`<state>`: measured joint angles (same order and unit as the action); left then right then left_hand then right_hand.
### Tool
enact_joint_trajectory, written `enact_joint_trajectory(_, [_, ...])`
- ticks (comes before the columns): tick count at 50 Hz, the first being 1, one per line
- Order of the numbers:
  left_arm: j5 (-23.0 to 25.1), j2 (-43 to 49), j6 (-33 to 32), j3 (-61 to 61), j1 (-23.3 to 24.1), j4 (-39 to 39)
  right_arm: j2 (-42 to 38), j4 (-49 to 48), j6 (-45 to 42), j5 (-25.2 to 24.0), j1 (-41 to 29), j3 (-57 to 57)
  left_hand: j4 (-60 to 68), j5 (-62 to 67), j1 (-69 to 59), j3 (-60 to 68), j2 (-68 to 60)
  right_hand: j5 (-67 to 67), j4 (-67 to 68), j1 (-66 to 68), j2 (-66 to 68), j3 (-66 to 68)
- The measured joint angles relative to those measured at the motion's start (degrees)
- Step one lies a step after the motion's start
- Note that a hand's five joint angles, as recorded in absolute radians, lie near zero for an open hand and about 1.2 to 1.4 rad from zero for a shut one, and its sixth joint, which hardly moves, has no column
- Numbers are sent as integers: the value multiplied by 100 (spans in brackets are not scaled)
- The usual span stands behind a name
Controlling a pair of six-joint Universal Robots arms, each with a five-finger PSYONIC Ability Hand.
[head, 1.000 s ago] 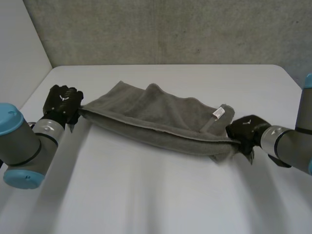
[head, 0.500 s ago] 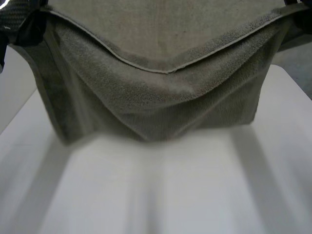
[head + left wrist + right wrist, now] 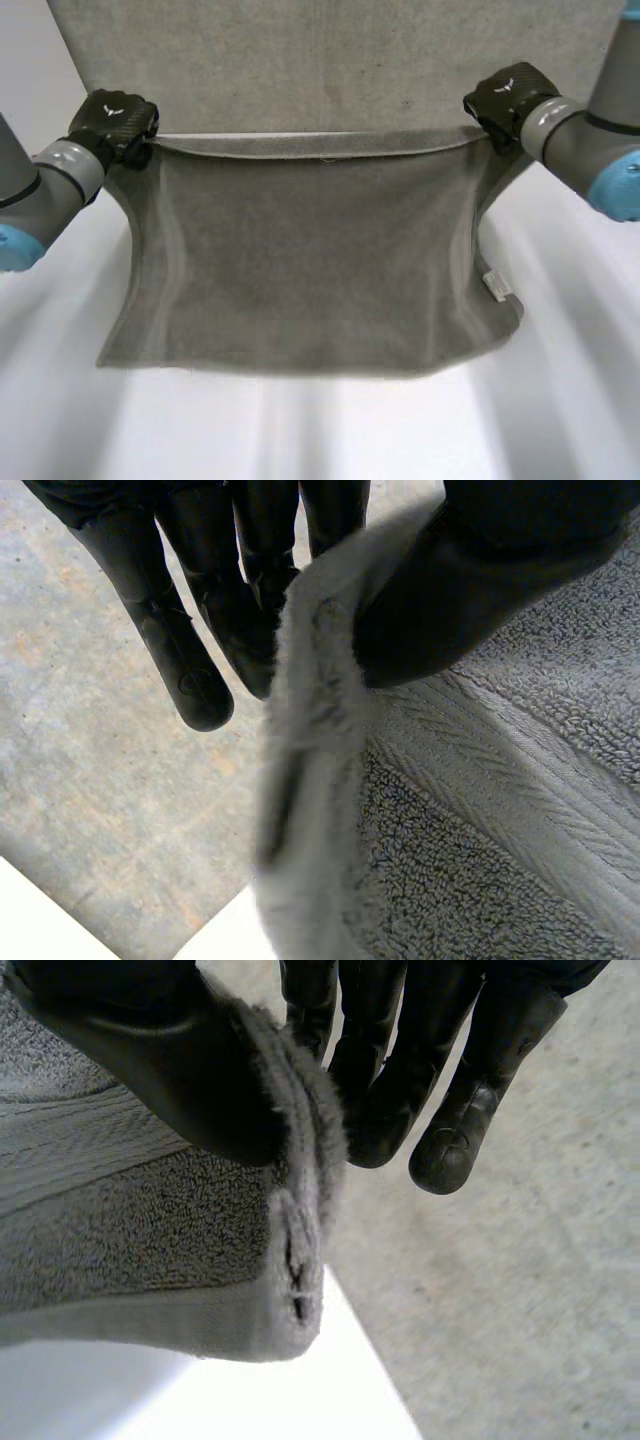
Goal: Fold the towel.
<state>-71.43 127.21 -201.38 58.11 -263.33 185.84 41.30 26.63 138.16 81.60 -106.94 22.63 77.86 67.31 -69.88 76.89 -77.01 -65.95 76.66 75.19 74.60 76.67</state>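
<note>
The grey towel hangs stretched in the air between my two hands, its lower edge trailing near the white table. My left hand pinches the towel's upper left corner, and its wrist view shows the thumb pressing the towel against the fingers. Over at the upper right corner my right hand does the same, thumb clamping the towel against the fingers. A small white label sits on the towel's right edge.
A grey concrete wall rises behind the table. The table's white top spreads below and in front of the hanging towel.
Both hands have lifted the towel off the table, swung it up close to the camera, then moved it back out, so it now hangs spread flat between them.
</note>
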Motion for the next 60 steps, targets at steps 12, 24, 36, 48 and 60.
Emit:
enact_joint_trajectory(12, [-231, 155, 271, -2354, 64, 28, -554, -989, 265, 215, -5, -2667, 1, -1, -48, 0, 0, 0, 0, 0, 141, -4])
enact_joint_trajectory(24, [-266, -317, 829, -1696, -23, 335, -18, -794, 444, -113, 77, -1450, 1, -1, -42, 0, 0, -37, 0, 0, 165, -4])
enact_joint_trajectory(36, [258, -156, 533, 1100, -96, 999, -32, -50, -83, -678, 233, 1275, 1, 6, -42, 0, 0, -44, 0, 1, 167, -3])
enact_joint_trajectory(48, [440, -156, -688, 2893, -291, 1588, 680, -1020, -425, -787, 343, 3801, 1, 6, -41, 0, 0, -45, 0, 1, 167, -3])
enact_joint_trajectory(60, [1035, -1781, -760, 4105, -846, 1546, 2545, -950, -418, -883, 674, 5130, 1, 4, -42, 0, 0, -45, 0, 1, 167, -3])
